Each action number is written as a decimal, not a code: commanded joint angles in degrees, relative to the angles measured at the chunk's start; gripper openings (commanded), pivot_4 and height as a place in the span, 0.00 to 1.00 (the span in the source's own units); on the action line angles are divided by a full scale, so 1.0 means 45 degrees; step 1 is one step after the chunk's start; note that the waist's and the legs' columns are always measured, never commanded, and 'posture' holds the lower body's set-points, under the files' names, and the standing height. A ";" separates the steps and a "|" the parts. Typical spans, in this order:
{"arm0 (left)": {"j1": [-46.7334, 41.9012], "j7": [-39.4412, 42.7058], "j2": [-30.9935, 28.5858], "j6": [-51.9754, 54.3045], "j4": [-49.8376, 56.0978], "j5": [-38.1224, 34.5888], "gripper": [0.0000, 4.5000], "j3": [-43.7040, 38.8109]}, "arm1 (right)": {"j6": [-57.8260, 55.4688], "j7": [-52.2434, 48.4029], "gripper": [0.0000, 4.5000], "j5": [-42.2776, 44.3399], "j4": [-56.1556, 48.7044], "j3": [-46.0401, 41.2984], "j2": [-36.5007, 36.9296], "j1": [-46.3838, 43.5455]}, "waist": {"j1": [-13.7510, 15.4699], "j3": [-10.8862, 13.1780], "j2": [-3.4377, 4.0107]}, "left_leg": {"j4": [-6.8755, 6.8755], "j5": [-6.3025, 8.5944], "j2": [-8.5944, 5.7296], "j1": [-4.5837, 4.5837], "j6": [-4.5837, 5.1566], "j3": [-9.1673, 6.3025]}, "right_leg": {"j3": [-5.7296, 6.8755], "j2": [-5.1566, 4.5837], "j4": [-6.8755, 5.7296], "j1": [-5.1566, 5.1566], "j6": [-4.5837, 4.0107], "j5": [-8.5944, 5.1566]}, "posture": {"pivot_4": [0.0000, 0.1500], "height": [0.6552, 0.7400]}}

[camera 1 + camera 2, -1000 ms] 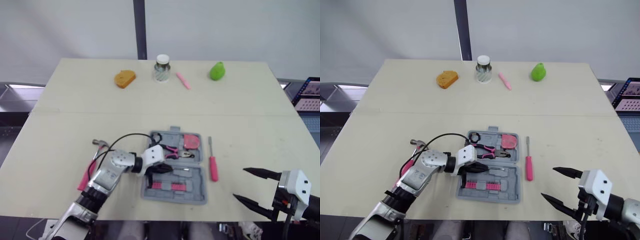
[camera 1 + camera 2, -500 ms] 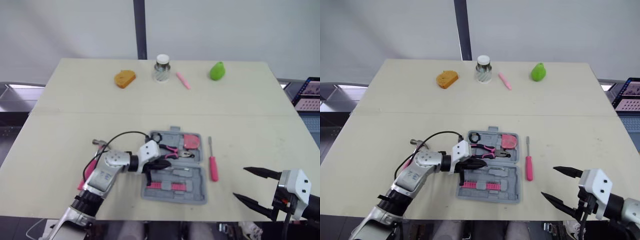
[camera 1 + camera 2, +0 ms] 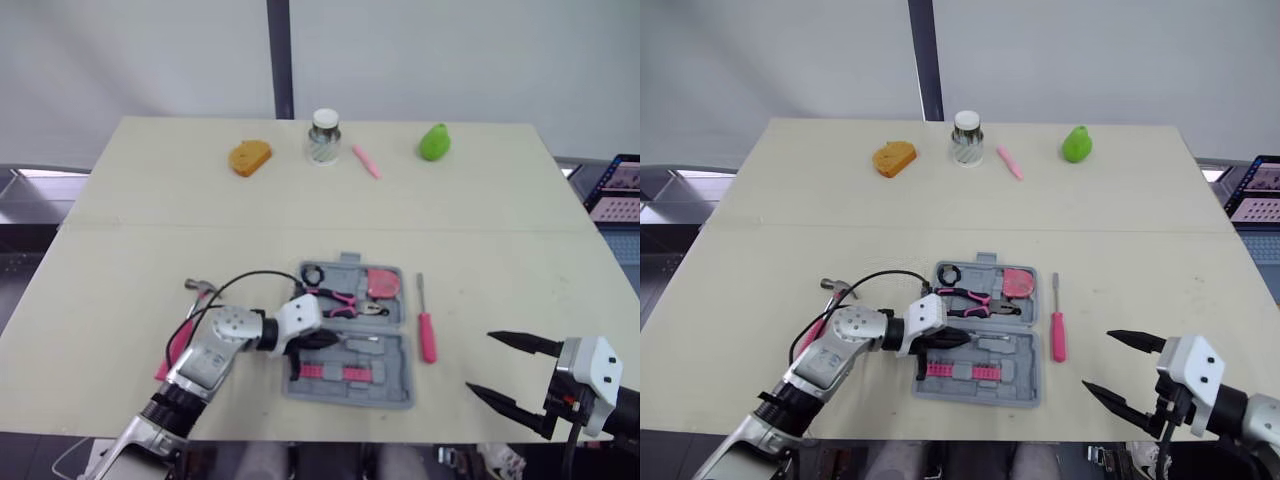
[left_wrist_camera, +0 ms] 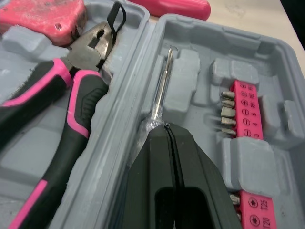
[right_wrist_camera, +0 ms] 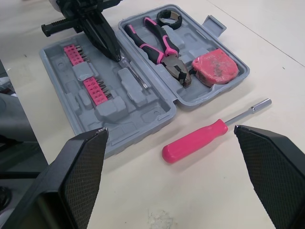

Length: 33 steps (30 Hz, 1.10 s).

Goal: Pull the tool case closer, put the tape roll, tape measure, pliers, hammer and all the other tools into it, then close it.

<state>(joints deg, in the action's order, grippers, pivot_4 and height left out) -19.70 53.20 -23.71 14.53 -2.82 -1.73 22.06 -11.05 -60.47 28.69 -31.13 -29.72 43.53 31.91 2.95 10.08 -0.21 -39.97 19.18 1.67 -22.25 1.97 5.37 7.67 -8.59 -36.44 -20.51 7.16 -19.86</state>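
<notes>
Beige table (image 3: 300,200) with open grey tool case (image 3: 395,362), left gripper (image 3: 336,340) closed over its near half, right gripper (image 3: 480,362) wide open at near right.

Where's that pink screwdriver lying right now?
In the head views, the pink screwdriver lies flat on the table just right of the open tool case, outside it; the open right gripper is farther right.

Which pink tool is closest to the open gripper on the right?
The pink screwdriver, lying on the table beside the case; the pliers and hammer are farther left.
</notes>
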 commanded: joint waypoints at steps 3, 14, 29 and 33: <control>0.0088 -0.0115 0.0020 0.0065 -0.0267 0.0148 0.01 0.0080 | 0.0061 0.0088 1.00 0.0114 -0.0258 -0.0228 -0.0103 0.0080 | -0.0019 0.0000 0.0001 | 0.0000 0.0000 0.0002 0.0001 0.0000 0.0000 | 0.0000 0.0001 0.0000 0.0000 0.0000 0.0000 | 1.00 0.47; 0.0056 0.0038 0.0340 0.0380 0.0683 -0.1193 0.01 -0.0853 | 0.0069 0.0091 1.00 0.0088 -0.0195 -0.0163 -0.0115 0.0011 | -0.0039 -0.0001 0.0002 | 0.0001 0.0001 0.0005 -0.0001 0.0001 -0.0001 | 0.0001 0.0000 0.0001 -0.0001 0.0000 0.0000 | 1.00 0.47; -0.0253 -0.0311 0.0373 -0.0096 -0.0384 0.0253 0.01 0.0059 | 0.0051 0.0049 1.00 0.0084 -0.0223 -0.0239 -0.0157 0.0029 | 0.0022 -0.0001 0.0002 | 0.0001 0.0002 0.0000 -0.0001 0.0002 0.0000 | 0.0002 -0.0002 0.0002 -0.0001 0.0000 0.0000 | 1.00 0.47; -0.0255 -0.0259 0.0184 -0.0187 -0.0576 0.0607 0.01 0.0321 | 0.0082 -0.0013 1.00 0.0146 -0.0219 -0.0375 -0.0165 0.0164 | 0.0023 -0.0002 0.0003 | 0.0001 0.0003 -0.0002 0.0000 0.0003 0.0001 | 0.0001 -0.0004 0.0003 0.0002 0.0000 0.0000 | 1.00 0.47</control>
<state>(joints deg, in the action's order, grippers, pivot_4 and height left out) -21.32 52.03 -22.62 13.62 -4.78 -0.85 21.51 -11.20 -60.46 28.45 -31.14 -29.65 42.94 32.24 3.05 10.08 -0.20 -39.97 19.20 1.66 -22.25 1.98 5.37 7.68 -8.61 -36.43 -20.50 7.16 -19.86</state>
